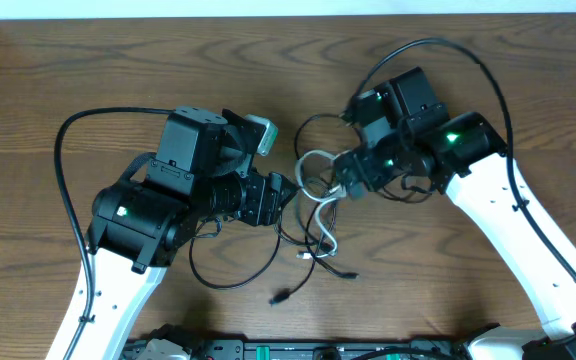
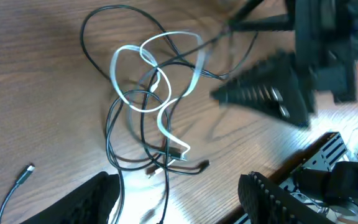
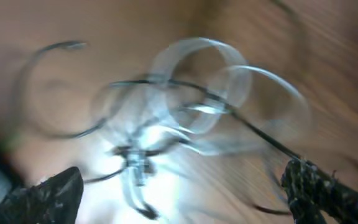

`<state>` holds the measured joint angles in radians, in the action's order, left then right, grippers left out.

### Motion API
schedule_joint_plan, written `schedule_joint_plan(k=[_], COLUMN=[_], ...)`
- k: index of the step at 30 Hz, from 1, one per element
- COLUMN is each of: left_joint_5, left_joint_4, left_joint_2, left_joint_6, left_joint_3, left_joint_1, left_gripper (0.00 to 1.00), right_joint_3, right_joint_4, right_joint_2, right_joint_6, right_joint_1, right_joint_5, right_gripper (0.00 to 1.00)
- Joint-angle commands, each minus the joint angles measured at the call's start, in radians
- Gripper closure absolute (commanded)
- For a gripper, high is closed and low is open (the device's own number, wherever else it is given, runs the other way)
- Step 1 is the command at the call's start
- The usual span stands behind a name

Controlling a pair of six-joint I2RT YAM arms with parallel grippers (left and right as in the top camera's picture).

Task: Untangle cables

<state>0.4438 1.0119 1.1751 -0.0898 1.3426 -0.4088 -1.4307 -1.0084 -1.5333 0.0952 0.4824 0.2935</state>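
A tangle of thin black cables and one whitish cable lies on the wooden table between my two arms. In the left wrist view the whitish cable loops through the black cables. My left gripper is partly open just left of the tangle, its fingers apart with black strands running between them. My right gripper is open just right of the tangle. The right wrist view is blurred; its fingers are apart above the whitish loops, with a black strand touching the right finger.
A loose black plug end lies near the front edge. Thicker black arm cords arc over the table at the left and right. The table's front edge with metal rail is close.
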Motion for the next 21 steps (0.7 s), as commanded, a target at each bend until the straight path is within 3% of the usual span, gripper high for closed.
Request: schedule_joint_plan(k=[1, 6, 9, 14, 17, 19, 21], left_joint_5=[0.023, 0.023, 0.023, 0.036, 0.045, 0.043, 0.042], left_joint_4=[-0.002, 0.001, 0.001, 0.001, 0.001, 0.001, 0.002], left_joint_2=[-0.008, -0.008, -0.008, -0.011, -0.021, -0.024, -0.025], left_joint_6=[0.002, 0.002, 0.002, 0.002, 0.002, 0.002, 0.002], left_joint_3=[0.019, 0.019, 0.019, 0.019, 0.019, 0.019, 0.019], left_joint_1=[-0.001, 0.0, -0.001, 0.0, 0.0, 0.0, 0.0], left_gripper=[0.34, 0.35, 0.35, 0.35, 0.36, 0.36, 0.36], right_joint_3=[-0.006, -0.006, -0.005, 0.028, 0.105, 0.138, 0.164], right_joint_4=[0.029, 0.027, 0.02, 0.032, 0.072, 0.107, 0.14], right_joint_2=[0.001, 0.001, 0.0, -0.016, -0.063, -0.089, -0.113], right_joint_6=[0.088, -0.111, -0.181, -0.335, -0.473, -0.484, -0.485], right_joint_1=[0.002, 0.001, 0.001, 0.001, 0.003, 0.004, 0.004], right_joint_5=[0.089, -0.321, -0.432, -0.441, -0.404, -0.344, -0.276], right_gripper=[0.01, 0.01, 0.03, 0.11, 0.22, 0.25, 0.36])
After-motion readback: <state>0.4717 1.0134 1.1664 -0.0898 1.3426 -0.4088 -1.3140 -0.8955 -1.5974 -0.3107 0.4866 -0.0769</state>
